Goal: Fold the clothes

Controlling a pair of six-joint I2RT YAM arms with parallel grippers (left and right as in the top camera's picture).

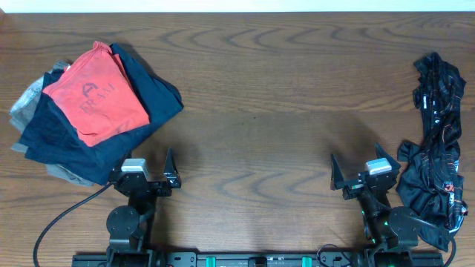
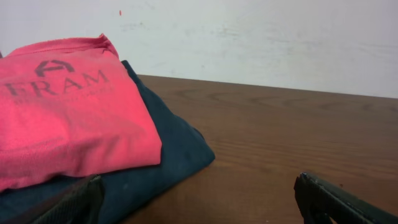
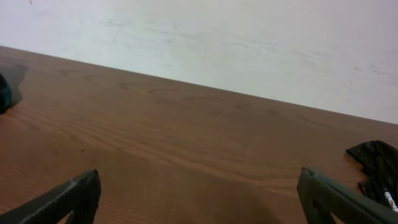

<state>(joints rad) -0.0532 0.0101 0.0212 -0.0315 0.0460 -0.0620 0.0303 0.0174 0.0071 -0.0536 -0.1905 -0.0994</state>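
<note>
You had the left pincer and right pincer spread wide and empty at the front of the surface. The folded stack, red shirt on top, lay just beside the left one, and the crumpled black garment beside the right, probably awaiting folding.

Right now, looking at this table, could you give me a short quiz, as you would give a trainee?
1. True or false: the red shirt lies on top of the stack near the left gripper.
2. What lies beside the right gripper? A: crumpled black clothes. B: a red shirt. C: a white towel.
3. What are the grippers holding?
Key: 1 true. 2 A. 3 nothing; both are open.
</note>
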